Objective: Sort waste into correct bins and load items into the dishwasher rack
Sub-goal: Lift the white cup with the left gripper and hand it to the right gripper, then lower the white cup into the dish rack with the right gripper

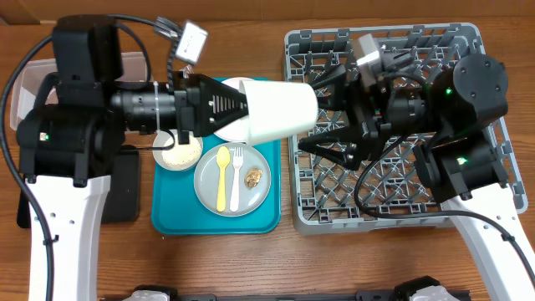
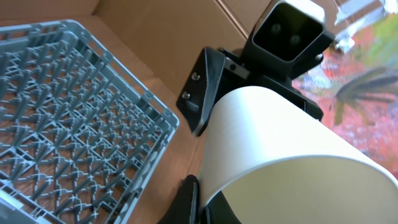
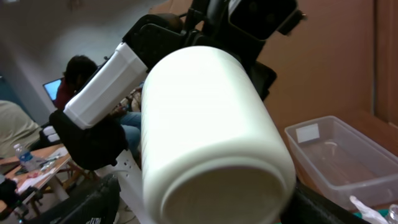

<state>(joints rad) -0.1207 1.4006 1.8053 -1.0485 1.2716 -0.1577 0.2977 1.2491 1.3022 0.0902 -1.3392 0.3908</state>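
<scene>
My left gripper [image 1: 236, 105] is shut on the rim of the small white cup [image 1: 280, 109] and holds it sideways in the air between the teal tray and the dishwasher rack [image 1: 468, 42]. One finger is inside the wall and one outside in the left wrist view [image 2: 202, 199], where the cup [image 2: 280, 143] fills the right side. My right gripper [image 1: 330, 117] is open with its fingers either side of the cup's base [image 3: 205, 124]. The grey plate [image 1: 209, 191] carries the yellow spoon [image 1: 221, 176], fork [image 1: 236, 180] and brown scrap [image 1: 254, 177].
A teal tray [image 1: 167, 219] holds the plate and a small bowl of white grains [image 1: 177, 155]. A white plate edge [image 1: 227, 132] shows under the cup. The clear tub [image 3: 336, 155] and the black tray [image 1: 125, 194] lie at the left under my left arm.
</scene>
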